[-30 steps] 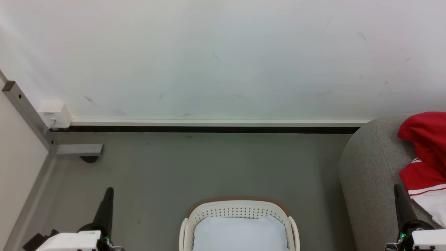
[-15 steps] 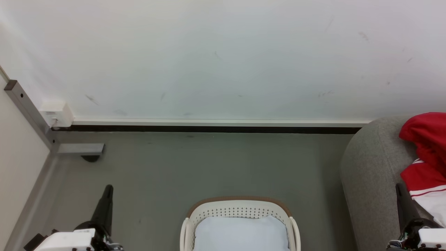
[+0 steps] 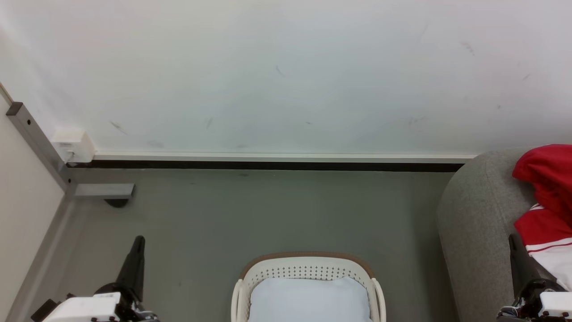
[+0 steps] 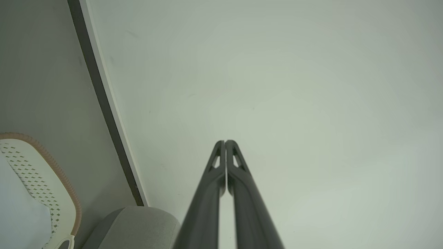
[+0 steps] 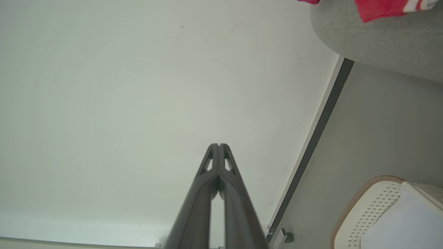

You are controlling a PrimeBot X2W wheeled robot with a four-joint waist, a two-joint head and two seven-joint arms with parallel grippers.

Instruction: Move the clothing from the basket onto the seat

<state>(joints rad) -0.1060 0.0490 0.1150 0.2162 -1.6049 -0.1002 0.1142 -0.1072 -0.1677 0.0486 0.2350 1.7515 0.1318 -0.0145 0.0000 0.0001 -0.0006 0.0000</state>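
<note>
The red clothing (image 3: 547,197) with white panels lies on the grey seat (image 3: 478,223) at the right edge of the head view; a red corner of the clothing (image 5: 379,8) hangs over the seat (image 5: 380,38) in the right wrist view. The cream basket (image 3: 308,270) with a brown rim stands on the floor at bottom centre and holds a pale blue-white pad (image 3: 308,299). My left gripper (image 3: 139,241) is shut and empty, left of the basket. My right gripper (image 3: 513,239) is shut and empty, beside the seat's front. Both point at the white wall.
A white wall (image 3: 286,76) with a dark skirting strip (image 3: 268,166) runs across the back. A grey metal post and bracket (image 3: 40,147) with a white box (image 3: 71,145) stand at the left corner. Grey floor (image 3: 268,214) lies between the wall and the basket.
The picture has shifted slightly right, a camera move. Both grippers stay shut and keep their places.
</note>
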